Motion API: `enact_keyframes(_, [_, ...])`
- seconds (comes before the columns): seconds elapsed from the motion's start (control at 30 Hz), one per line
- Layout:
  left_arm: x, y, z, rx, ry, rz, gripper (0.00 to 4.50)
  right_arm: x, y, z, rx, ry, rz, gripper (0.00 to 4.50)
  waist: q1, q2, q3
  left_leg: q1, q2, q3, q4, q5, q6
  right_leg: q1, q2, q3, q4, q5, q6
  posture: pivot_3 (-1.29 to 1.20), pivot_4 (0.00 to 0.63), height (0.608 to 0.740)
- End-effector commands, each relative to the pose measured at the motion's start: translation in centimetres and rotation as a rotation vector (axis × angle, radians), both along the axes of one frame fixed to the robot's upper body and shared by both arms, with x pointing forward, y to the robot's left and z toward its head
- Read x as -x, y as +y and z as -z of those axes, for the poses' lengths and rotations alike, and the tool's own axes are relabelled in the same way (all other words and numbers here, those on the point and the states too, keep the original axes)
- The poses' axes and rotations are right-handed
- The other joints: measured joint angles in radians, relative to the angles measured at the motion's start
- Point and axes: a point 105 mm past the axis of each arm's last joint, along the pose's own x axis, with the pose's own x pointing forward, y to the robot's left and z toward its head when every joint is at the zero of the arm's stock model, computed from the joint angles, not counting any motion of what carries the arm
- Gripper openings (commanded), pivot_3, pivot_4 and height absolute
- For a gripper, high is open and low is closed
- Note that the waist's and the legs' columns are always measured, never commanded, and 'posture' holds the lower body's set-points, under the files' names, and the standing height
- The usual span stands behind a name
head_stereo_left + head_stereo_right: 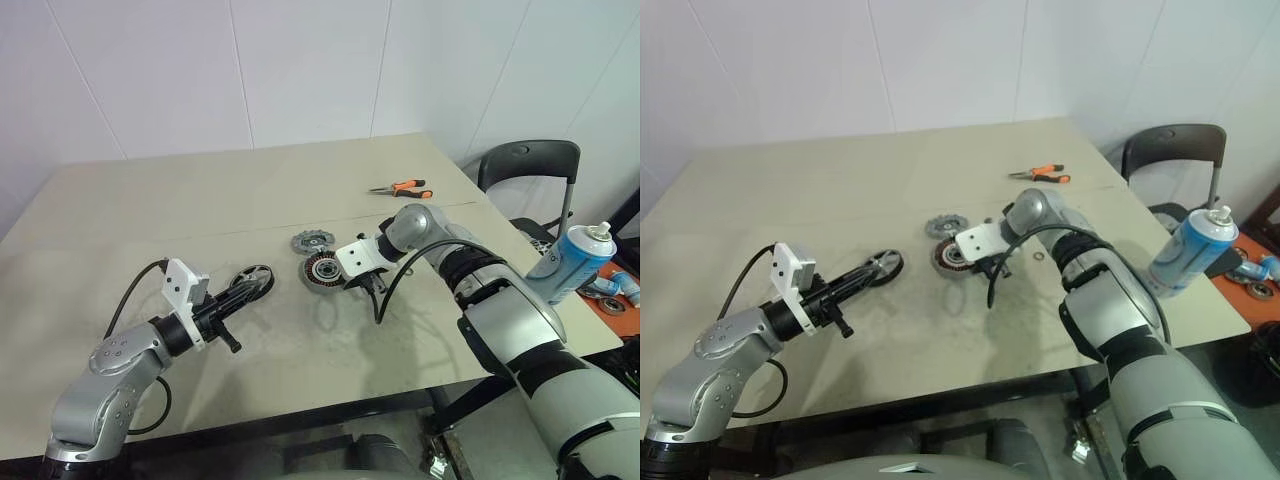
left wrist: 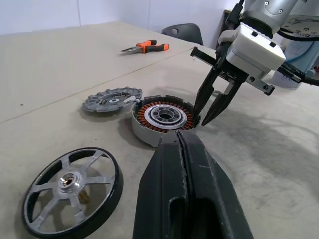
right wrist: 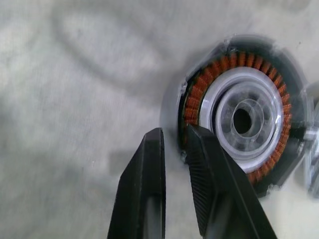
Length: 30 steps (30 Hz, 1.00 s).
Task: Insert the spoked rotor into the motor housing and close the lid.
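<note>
So the left gripper (image 2: 185, 144) is pressed shut on nothing, hanging level well above the tabletop (image 1: 120, 215). The black spoked rotor (image 2: 72, 191) lies flat down beside its tip, untouched, so my guess is that arm is parked there ready to take the rotor once the housing is steady.

A bit past that tip sits the motor housing (image 2: 162, 119), open side up. Inside you can see the ring of copper windings and a pale hub with a dark hole, and no rotor in it yet.

The right gripper (image 3: 174, 149) comes down steeply at the housing's edge. In its wrist view one finger sits outside the wall and the other over the windings, nearly closed, so it looks pinched on the rim, probably to hold the cup in place.

The ribbed lid (image 2: 110, 99) lies flat just beyond the housing, touching or almost touching it. Well past everything there are orange-handled pliers (image 1: 402, 188).
</note>
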Motion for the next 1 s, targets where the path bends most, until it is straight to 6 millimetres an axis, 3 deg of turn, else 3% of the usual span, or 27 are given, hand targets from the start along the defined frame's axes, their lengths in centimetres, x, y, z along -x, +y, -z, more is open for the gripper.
enact_keyframes(0.03, [-0.2, 0.0, -0.5, -0.005, -0.044, -0.001, 0.00, -0.2, -0.2, -1.0, 0.038, -0.037, -0.041, 0.02, 0.000, 0.000, 0.000, 0.000, 0.000, 0.000, 0.000, 0.000, 0.000, 0.000, 0.000, 0.000, 0.000, 0.000, 0.000, 0.00, 0.000, 0.740])
enact_keyframes(0.3, [-0.5, 0.0, -0.2, -0.007, -0.049, -0.004, 0.00, 0.3, 1.0, -3.3, 0.006, 0.009, -0.104, 0.02, -0.001, 0.001, 0.000, -0.001, 0.000, 0.000, 0.000, 0.000, 0.000, -0.001, 0.001, -0.001, 0.000, 0.000, 0.001, 0.00, 0.000, 0.740])
enact_keyframes(0.53, [-0.7, 0.0, 0.0, -0.005, -0.052, 0.001, 0.00, 1.6, 1.0, -5.3, -0.039, 0.172, -0.048, 0.02, 0.001, 0.002, 0.001, -0.002, 0.001, -0.001, 0.000, 0.000, 0.000, -0.002, 0.000, -0.001, 0.000, 0.000, 0.001, 0.00, 0.000, 0.740])
enact_keyframes(0.8, [-1.0, -0.4, 0.0, 0.000, -0.055, 0.013, 0.00, 4.5, -0.7, -2.8, 0.031, 0.282, -0.046, 0.02, 0.006, 0.002, 0.001, -0.002, 0.000, -0.001, -0.001, 0.000, 0.000, -0.002, -0.001, -0.001, 0.000, 0.000, 0.000, 0.00, 0.000, 0.740])
enact_keyframes(1.0, [-0.9, -0.7, -0.4, 0.000, -0.059, 0.019, 0.00, 5.3, -0.3, -2.6, 0.032, 0.323, -0.038, 0.02, 0.003, 0.002, 0.001, -0.002, 0.001, -0.001, 0.000, 0.000, 0.000, -0.003, 0.000, -0.001, 0.000, 0.000, 0.000, 0.00, 0.000, 0.740])
